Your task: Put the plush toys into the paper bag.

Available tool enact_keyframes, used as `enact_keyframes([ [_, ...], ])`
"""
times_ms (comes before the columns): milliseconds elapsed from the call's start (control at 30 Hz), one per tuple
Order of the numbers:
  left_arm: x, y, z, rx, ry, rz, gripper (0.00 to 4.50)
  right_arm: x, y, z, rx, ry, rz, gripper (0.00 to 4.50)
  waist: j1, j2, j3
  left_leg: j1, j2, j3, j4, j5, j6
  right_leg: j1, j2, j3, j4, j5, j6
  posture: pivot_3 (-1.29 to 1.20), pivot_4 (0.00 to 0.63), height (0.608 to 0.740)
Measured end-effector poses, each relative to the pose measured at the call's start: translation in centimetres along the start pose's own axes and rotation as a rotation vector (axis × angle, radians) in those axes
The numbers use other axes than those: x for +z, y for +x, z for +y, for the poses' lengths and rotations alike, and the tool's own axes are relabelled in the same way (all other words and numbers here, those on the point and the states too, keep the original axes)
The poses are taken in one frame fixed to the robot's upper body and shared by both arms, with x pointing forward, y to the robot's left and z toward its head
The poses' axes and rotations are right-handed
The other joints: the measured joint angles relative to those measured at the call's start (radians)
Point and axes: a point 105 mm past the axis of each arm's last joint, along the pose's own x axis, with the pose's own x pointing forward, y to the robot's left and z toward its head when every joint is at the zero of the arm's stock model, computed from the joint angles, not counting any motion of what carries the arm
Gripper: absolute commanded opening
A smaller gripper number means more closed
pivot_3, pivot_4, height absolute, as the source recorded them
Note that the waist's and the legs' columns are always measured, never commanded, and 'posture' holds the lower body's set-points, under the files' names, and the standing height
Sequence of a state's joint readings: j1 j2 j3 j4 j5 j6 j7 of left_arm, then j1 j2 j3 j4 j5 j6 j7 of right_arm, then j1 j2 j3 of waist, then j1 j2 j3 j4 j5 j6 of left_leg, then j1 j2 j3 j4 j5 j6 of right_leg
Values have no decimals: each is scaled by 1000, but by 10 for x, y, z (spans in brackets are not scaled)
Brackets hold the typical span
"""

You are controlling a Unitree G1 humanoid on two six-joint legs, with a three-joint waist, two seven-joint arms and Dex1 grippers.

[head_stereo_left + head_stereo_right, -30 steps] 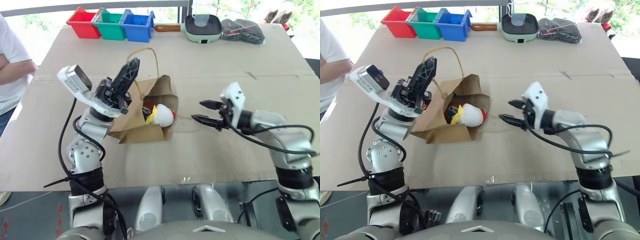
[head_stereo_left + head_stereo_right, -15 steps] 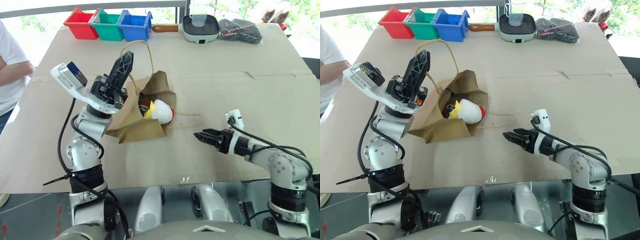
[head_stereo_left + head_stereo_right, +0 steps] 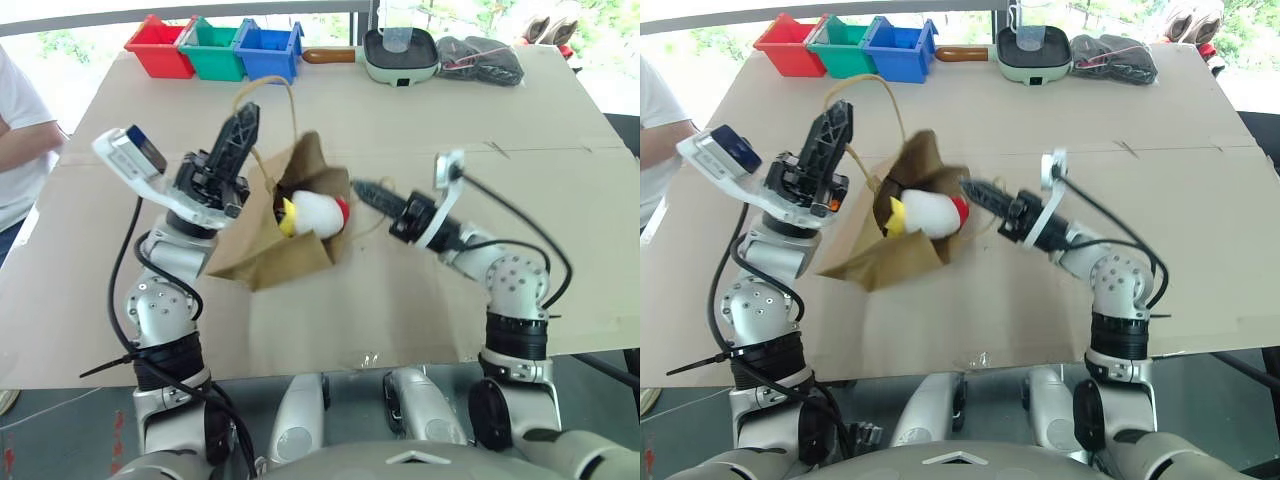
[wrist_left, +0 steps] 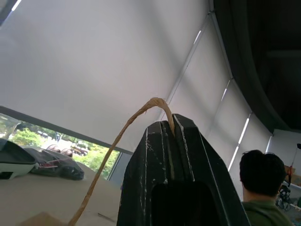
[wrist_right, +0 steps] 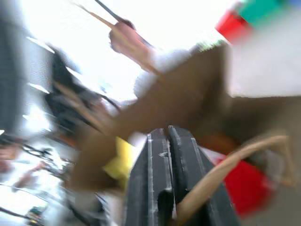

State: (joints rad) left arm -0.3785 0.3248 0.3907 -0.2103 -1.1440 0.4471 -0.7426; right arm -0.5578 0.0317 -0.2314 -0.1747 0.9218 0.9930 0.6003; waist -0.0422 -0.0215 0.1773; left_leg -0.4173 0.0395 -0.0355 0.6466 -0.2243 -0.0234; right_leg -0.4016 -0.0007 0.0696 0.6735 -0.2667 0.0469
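Two claws shut: left claw (image 3: 240, 125) pinching twisted-paper handle (image 4: 123, 133); right claw (image 3: 365, 190) closed on crumpled kraft paper bag (image 3: 290, 258).

We take this for a lab or test room set up for robot trials. The desk (image 3: 560, 200) is covered in plain brown cardboard sheets. Along its far edge stand small red, green and blue plastic bins (image 3: 213, 46) and a pale green electric pan (image 3: 401, 55). Large windows with pale roller blinds (image 4: 94, 70) show trees outside, and a person in a white shirt (image 3: 22, 130) stands beside the desk.
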Motion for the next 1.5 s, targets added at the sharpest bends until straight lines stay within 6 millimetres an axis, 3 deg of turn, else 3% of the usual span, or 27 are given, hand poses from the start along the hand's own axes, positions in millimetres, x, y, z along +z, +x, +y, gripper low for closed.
enact_keyframes([
  [100, 21, 0, 11, 25, 73, -2, 0, 34, 20, 46, 151, -125, -34, 44, 2, 0, 0, 0, 0, -1, 0, 0, 0, 0, 0, -1, 0, 0, 0, 0, 150, 740],
  [200, 28, 0, 26, 54, 130, 37, 0, 43, 26, 69, 196, -204, -10, 44, 4, 0, 0, 0, 0, 0, 0, 0, 0, 0, 0, -1, 0, 0, 0, 0, 150, 740],
  [400, 5, -1, 56, 133, 172, 150, 0, 47, 11, 59, 61, -296, 49, 44, 4, 0, 0, -1, -1, 0, -1, 0, 0, -1, -1, -1, -1, 0, 0, 0, 150, 740],
  [600, -26, 8, 55, 47, 173, 258, 0, 36, -1, 47, -52, -396, 151, 44, -1, 0, 0, -1, 0, 1, -3, 0, 0, -3, -1, 1, -1, 0, 0, 0, 150, 740],
  [767, -20, 22, 49, -45, 240, 266, 0, 35, -1, 47, -64, -533, 220, 44, 0, 0, 0, -2, 0, 2, -3, 0, 0, -3, 0, 1, -1, 0, 0, 0, 150, 740],
  [933, -50, -21, 56, 8, 152, 418, 0, 2, -12, 40, -70, -566, 344, 44, -3, 0, 0, -4, 0, 2, -5, 0, 0, -6, 0, 2, -2, 0, 0, 0, 150, 740],
  [1033, -59, -31, 57, 35, 117, 449, 0, 2, -10, 41, -71, -601, 353, 44, 2, 0, 0, -12, 0, -1, 2, 0, 0, -11, 0, -2, 2, 0, 0, 0, 150, 740],
  [1133, -50, -29, 52, 0, 128, 435, 992, 8, -8, 42, -72, -630, 344, 1271, 7, 0, 0, -13, 0, -1, 5, 0, 0, -11, -1, -2, 3, 0, 0, 0, 150, 740],
  [1267, -39, -32, 48, 4, 114, 440, 2880, 15, -14, 44, -73, -659, 380, 3205, 6, 0, 0, -13, 0, -1, 4, 0, 0, -11, -1, -2, 3, 0, 0, 0, 150, 740],
  [1367, -26, -41, 52, 48, 111, 442, 4297, 21, -21, 51, -59, -665, 417, 3213, 4, 0, 0, -13, 0, -1, 4, 0, 0, -11, -1, -2, 3, 0, 0, 0, 150, 740],
  [1500, -14, -51, 48, 62, 103, 467, 4437, 42, -3, 74, 34, -760, 438, 3213, -3, 1, 1, -12, 0, 0, 3, 0, 0, -12, -1, -1, 4, 0, 0, 0, 150, 740],
])
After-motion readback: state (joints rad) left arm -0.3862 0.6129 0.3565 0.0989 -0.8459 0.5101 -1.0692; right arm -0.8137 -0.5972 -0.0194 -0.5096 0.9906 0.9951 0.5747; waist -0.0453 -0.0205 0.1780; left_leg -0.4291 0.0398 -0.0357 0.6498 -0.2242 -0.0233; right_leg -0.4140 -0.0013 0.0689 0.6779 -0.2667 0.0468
